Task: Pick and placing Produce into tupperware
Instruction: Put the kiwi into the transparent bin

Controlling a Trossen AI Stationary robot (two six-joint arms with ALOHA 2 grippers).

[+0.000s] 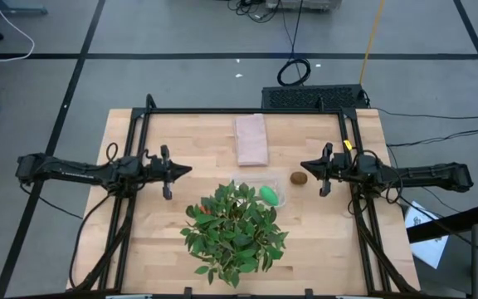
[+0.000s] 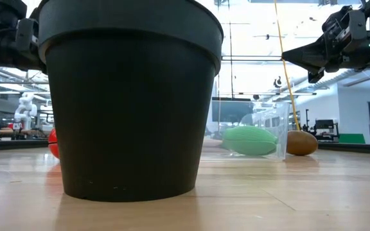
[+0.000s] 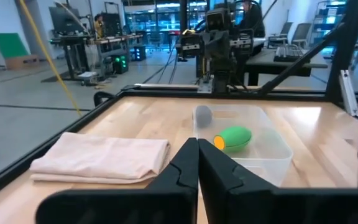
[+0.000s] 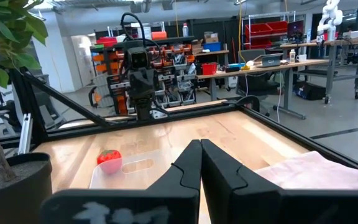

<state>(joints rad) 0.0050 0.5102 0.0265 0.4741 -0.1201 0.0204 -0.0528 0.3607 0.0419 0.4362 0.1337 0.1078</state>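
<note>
Our left tool (image 1: 187,170) and right tool (image 1: 303,165) hang pressed together, empty, at opposite worktop edges. The green oval (image 1: 269,194) lies in the tupperware (image 1: 277,183); the kiwi (image 1: 299,177) just beside it probably calls next for our right tool.

1. Big black pot (image 2: 130,96) fills the foreground on the wooden surface (image 2: 268,192).
2. Green oval (image 2: 250,140) lies inside the clear tub (image 2: 272,128).
3. Brown kiwi (image 2: 301,142) just beside the tub, outside it.
4. Red piece (image 2: 53,142) peeks from behind the pot.
5. One pincer (image 2: 288,56) up high, closed.
</note>
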